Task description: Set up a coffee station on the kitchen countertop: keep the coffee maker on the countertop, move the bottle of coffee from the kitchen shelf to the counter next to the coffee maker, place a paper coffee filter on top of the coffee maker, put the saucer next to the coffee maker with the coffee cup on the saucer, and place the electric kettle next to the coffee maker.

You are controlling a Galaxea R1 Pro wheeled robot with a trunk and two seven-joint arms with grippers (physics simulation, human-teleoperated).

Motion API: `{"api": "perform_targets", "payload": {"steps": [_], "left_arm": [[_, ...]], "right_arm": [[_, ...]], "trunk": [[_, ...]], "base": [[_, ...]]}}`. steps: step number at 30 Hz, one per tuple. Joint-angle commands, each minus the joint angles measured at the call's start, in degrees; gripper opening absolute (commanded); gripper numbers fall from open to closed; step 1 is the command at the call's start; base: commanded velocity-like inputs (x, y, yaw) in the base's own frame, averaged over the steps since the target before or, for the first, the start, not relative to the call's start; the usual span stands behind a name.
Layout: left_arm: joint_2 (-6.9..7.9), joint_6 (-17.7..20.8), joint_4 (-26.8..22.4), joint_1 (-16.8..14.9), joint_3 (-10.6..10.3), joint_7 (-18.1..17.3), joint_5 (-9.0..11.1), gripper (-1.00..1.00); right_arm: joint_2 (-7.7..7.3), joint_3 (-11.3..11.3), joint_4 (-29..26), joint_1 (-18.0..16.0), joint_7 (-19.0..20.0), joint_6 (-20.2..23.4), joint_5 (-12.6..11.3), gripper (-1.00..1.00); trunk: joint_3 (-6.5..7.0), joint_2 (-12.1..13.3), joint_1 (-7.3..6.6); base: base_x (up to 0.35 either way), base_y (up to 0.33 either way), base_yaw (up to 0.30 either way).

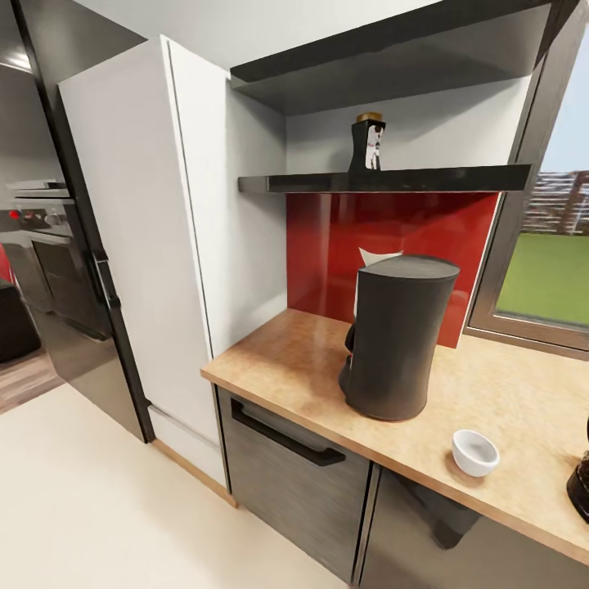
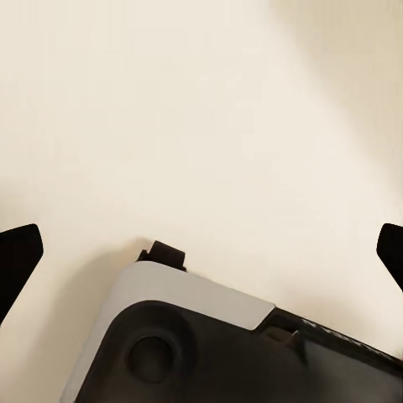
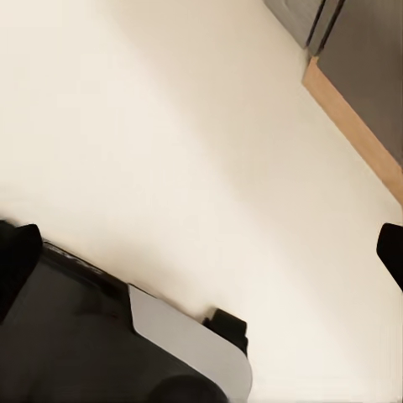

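The coffee maker point(image 1: 399, 335), a tall dark-grey tower with a white part peeking out behind its top, stands on the kitchen countertop point(image 1: 278, 360). Above it, the bottle of coffee point(image 1: 368, 146) stands upright on the kitchen shelf point(image 1: 458, 179) against the pale wall. A small white coffee cup point(image 1: 475, 451) sits directly on the wood to the coffee maker's right, near the front edge. My left gripper point(image 2: 204, 256) and right gripper point(image 3: 204, 256) both hang open over the cream floor, holding nothing, with their dark fingertips wide apart.
A tall white cabinet point(image 1: 155, 245) and a black fridge point(image 1: 78, 311) stand left of the counter. A dark rounded object point(image 1: 579, 484) is cut off at the counter's right edge. A window point(image 1: 548, 270) lies to the right. My base point(image 2: 210, 353) shows below the grippers.
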Motion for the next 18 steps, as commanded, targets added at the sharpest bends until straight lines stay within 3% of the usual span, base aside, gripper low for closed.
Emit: {"api": "perform_targets", "payload": {"steps": [1,6,14,18], "left_arm": [[-0.01,0.0,-0.1,0.0,0.0,0.0,0.6,1.00],[-0.01,0.0,-0.1,0.0,0.0,0.0,0.6,1.00],[0.05,0.0,-0.1,0.0,0.0,0.0,0.5,1.00],[0.03,0.0,-0.1,0.0,0.0,0.0,0.5,1.00]], "right_arm": [[0.20,0.4,0.5,0.2,0.1,-0.3,-0.7,1.00],[0.44,0.4,1.3,0.7,0.2,-0.3,-1.0,1.00],[0.45,0.2,1.5,0.8,0.2,-0.3,-1.1,1.00],[0.49,0.2,1.5,0.8,0.1,-0.3,-1.1,1.00]], "trunk": [[-0.06,0.0,0.01],[-0.06,0.0,0.01],[-0.06,0.0,0.01],[-0.06,0.0,0.01]], "base": [[0.000,0.000,0.000],[0.000,0.000,-0.125],[0.000,0.004,-0.239],[0.000,0.167,-0.132]]}}
